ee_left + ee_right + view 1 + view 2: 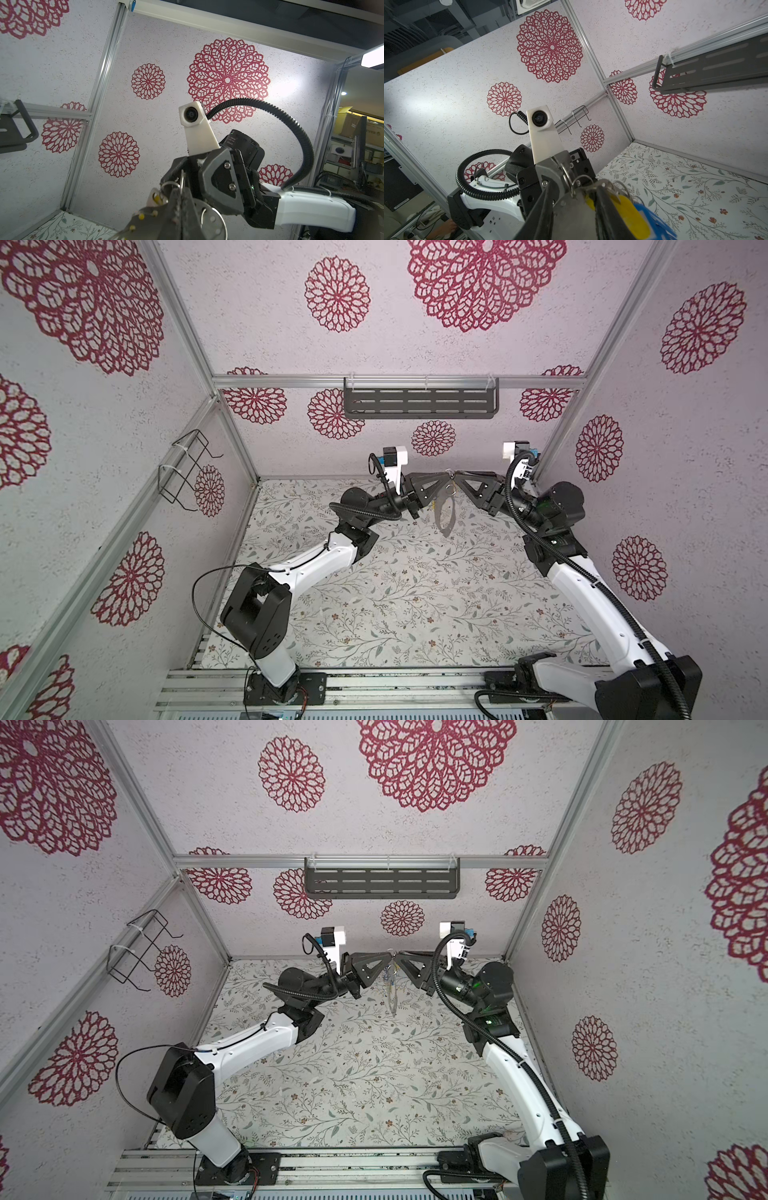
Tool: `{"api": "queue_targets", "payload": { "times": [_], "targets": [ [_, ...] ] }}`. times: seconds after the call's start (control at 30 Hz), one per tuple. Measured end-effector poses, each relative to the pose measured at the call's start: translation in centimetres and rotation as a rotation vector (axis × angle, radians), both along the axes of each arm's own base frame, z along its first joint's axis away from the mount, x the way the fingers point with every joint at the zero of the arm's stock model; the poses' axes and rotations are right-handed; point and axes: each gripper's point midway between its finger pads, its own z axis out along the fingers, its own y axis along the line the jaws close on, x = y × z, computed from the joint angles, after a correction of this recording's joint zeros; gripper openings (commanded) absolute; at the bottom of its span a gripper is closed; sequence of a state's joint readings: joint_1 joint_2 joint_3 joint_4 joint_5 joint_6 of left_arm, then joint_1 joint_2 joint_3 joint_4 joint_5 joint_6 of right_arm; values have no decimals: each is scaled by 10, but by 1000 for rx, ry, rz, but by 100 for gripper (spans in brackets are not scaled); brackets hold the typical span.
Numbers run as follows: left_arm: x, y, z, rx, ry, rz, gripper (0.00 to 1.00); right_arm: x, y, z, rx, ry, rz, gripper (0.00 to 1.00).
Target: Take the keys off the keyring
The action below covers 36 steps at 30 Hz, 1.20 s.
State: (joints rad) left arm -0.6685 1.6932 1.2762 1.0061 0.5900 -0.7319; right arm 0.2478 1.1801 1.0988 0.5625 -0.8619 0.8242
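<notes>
The flat grey metal ring-shaped plate hangs edge-on in the air towards the back of my cell, above the floral-patterned table. In my right wrist view, yellow and blue oblong plastic key tags dangle from it on small wire split rings. My left gripper is clamped on the plate's top end. My right gripper meets it tip to tip, jaws apart, with the plate's face showing between its fingers.
</notes>
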Motion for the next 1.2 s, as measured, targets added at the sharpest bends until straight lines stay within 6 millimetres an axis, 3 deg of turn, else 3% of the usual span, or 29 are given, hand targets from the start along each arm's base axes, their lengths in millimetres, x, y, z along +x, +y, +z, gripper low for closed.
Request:
{"api": "queue_targets", "payload": {
  "times": [0.5,0.83,1.2],
  "targets": [
    [0,0,1,-2,-3,-1,0,-7,2,19,47,-16,55,27],
    [0,0,0,0,-1,-1,0,-4,3,11,44,-2,55,26],
    [-1,0,0,0,-3,-3,0,-5,5,7,39,6,67,15]
  ]
}}
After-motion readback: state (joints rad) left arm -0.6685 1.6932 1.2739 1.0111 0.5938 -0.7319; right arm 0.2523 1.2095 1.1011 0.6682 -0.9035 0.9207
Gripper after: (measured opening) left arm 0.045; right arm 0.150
